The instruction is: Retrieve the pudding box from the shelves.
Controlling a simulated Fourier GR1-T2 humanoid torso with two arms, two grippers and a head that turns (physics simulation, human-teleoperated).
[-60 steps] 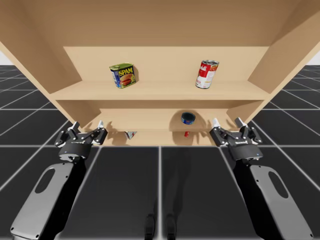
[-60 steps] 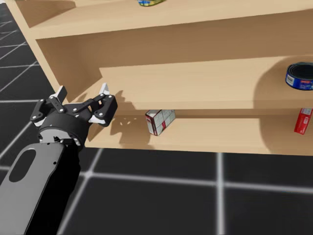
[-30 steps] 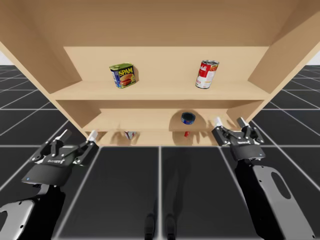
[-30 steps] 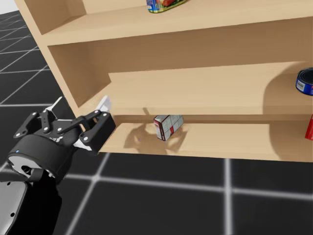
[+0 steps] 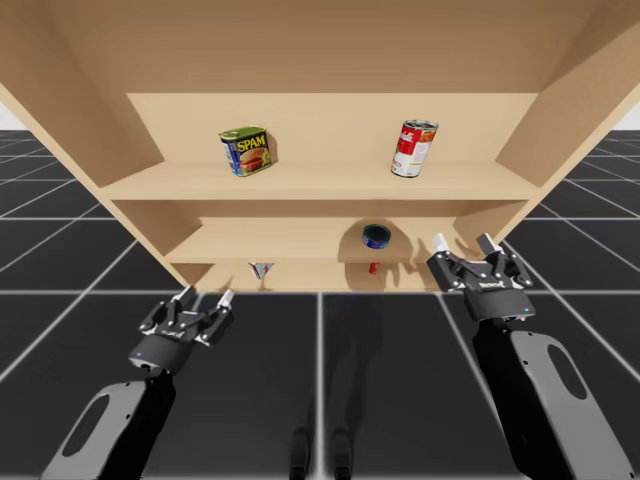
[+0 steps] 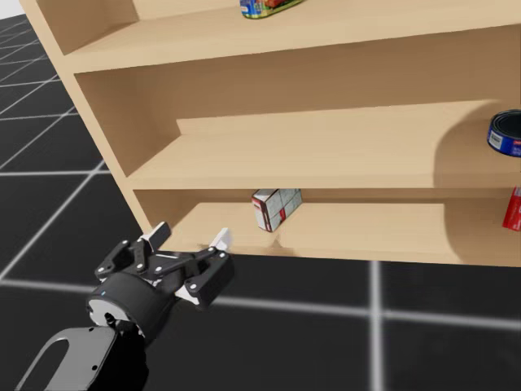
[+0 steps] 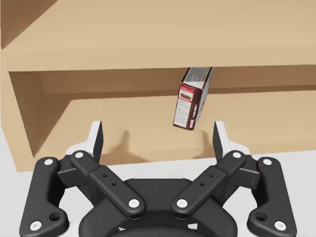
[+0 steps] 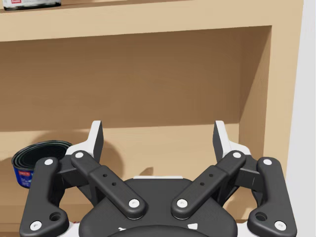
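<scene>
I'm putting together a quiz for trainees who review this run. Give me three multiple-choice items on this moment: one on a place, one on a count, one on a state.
1. Where does the pudding box stand?
A. on the middle shelf
B. on the bottom shelf
C. on the floor

2. How many cans stand on the upper shelf?
A. one
B. two
C. three

3. How do the jaws of the left gripper stand?
A. open, with nothing between them
B. shut on the pudding box
C. shut on a can

Answers:
1 B: the head view shows the box on the lowest board, under the middle one.
2 B: the high view shows a blue-and-yellow squarish can and a red-and-white round can there.
3 A: in the left wrist view the jaws stand wide apart and the box is ahead of them, untouched.
</scene>
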